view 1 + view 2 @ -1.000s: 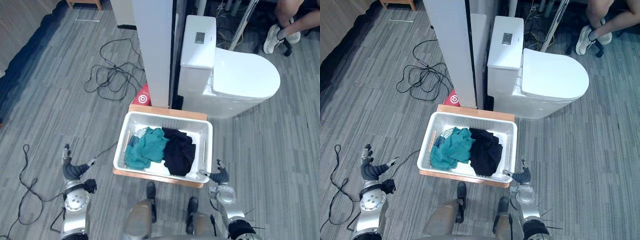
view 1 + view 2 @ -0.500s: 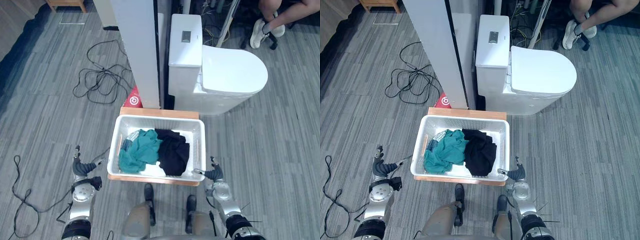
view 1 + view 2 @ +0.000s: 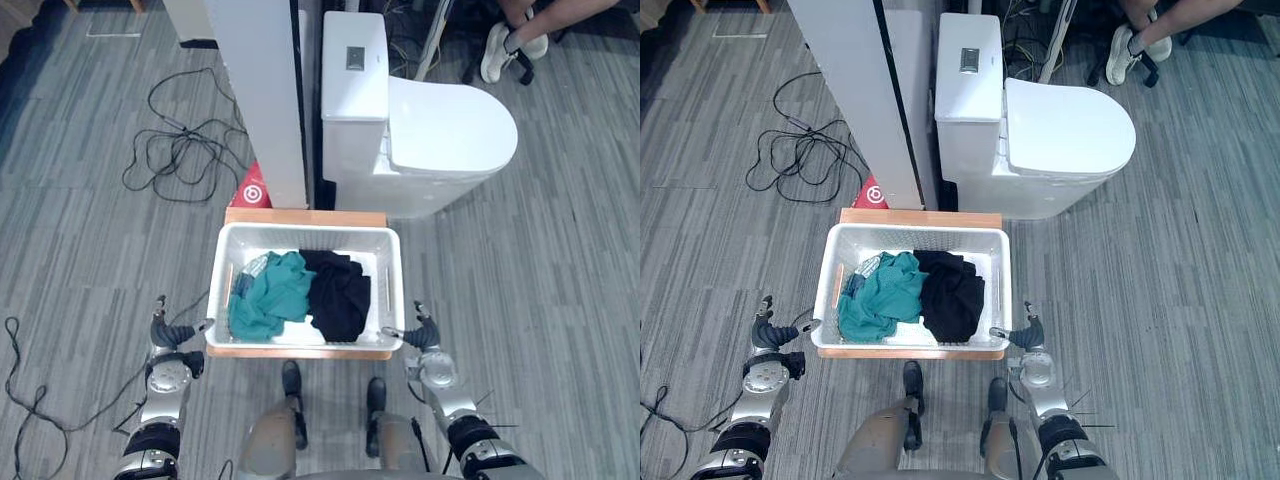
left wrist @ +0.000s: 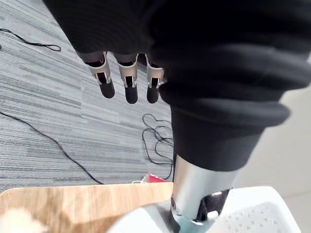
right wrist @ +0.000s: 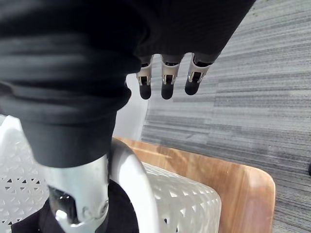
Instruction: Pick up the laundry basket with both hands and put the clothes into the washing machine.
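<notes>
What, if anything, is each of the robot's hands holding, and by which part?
Nothing is held. The left hand and the right hand sit open at the basket's near corners, fingers straight, thumbs by its rim.

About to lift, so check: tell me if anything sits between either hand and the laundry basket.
Nothing visible does. The left hand is right beside the laundry basket at its near left corner, the right hand beside its near right corner, both open.

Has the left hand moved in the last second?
Yes. The left hand has moved rightward, closing its gap to the laundry basket's left side.
</notes>
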Motion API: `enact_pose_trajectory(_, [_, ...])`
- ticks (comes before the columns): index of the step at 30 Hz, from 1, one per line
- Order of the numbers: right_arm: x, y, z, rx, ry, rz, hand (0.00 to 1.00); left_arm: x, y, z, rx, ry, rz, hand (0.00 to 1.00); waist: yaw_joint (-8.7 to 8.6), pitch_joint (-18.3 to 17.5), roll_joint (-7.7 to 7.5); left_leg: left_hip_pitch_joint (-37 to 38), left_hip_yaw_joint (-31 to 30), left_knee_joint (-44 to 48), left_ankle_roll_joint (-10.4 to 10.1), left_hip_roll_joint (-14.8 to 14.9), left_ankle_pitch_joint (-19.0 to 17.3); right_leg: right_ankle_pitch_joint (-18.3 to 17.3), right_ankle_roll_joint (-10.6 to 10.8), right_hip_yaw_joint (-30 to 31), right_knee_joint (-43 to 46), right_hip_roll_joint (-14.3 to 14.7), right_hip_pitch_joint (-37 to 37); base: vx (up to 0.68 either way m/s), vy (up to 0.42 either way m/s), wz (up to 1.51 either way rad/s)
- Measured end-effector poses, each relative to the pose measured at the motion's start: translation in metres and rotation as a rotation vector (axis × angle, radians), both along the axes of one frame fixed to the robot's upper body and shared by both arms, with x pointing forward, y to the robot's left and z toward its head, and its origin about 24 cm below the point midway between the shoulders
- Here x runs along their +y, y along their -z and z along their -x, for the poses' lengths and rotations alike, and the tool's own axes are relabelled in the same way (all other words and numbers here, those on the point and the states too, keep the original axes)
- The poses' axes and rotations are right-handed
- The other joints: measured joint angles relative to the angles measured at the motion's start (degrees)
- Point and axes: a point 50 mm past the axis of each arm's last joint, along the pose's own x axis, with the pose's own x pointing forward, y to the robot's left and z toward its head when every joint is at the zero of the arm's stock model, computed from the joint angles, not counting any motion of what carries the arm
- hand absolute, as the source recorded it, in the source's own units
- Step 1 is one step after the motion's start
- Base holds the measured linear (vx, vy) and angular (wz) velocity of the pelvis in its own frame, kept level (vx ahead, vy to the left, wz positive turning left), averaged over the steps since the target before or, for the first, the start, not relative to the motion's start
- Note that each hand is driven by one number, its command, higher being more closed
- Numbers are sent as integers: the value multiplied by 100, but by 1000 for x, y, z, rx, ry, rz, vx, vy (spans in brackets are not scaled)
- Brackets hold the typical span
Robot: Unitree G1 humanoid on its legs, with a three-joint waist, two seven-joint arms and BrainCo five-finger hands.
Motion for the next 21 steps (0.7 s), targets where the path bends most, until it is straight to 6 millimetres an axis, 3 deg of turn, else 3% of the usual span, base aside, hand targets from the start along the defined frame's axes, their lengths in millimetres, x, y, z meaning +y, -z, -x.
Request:
enact_pose_trajectory(7, [4,-10,-9,-57,-18,-11,0,-17,-5,-18,-16,94,9,0,-75,170,-46,-101,5,13,0,-4,0,8,1,10,6,7,-108,2,0,-1])
enact_pose_trajectory(13, [5,-16,-14,-82,-18,-10,0,-19,-16,-26,-72,93,9,0,-151,209,-46,-108,-9,18,0,-9,-1,7,1,-5,1,23,-104,5,0,0])
enact_pose_trajectory(18, [-1,-17,-13,-90,14,-11,0,-27,-39,-28,-237,82,26,0,-147,265,46,-108,-104,50,1,-38,-1,-15,18,-76,40,-2,-60,0,5,7])
enact_pose_trajectory(21, [-5,-16,-11,-83,33,-9,0,-30,-37,-24,-242,84,34,0,-138,284,78,-72,-180,63,1,-52,-1,-76,0,-155,101,-18,-1,-11,8,16])
